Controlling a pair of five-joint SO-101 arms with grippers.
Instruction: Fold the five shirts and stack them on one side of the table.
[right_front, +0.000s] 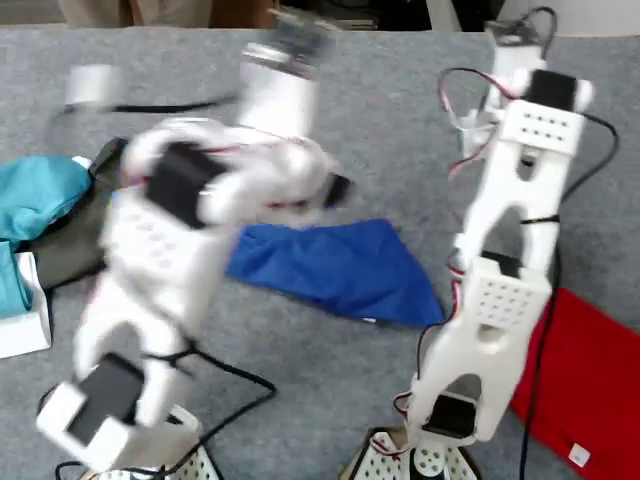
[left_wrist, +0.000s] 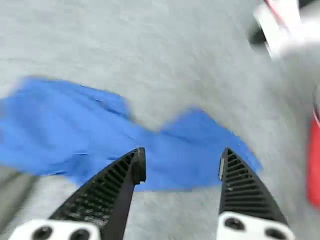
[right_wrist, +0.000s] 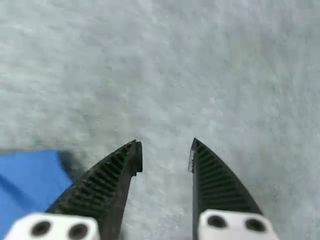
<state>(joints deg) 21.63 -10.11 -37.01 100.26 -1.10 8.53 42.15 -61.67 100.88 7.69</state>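
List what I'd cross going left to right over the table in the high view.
teal shirt → blue shirt → right arm → red shirt. The left arm overlaps several of these, so it is left out.

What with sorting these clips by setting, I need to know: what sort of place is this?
Probably a robotics lab or workshop: two white robot arms standing at a grey cloth-covered table, loose cables, and a blue shirt and a red shirt laid out.
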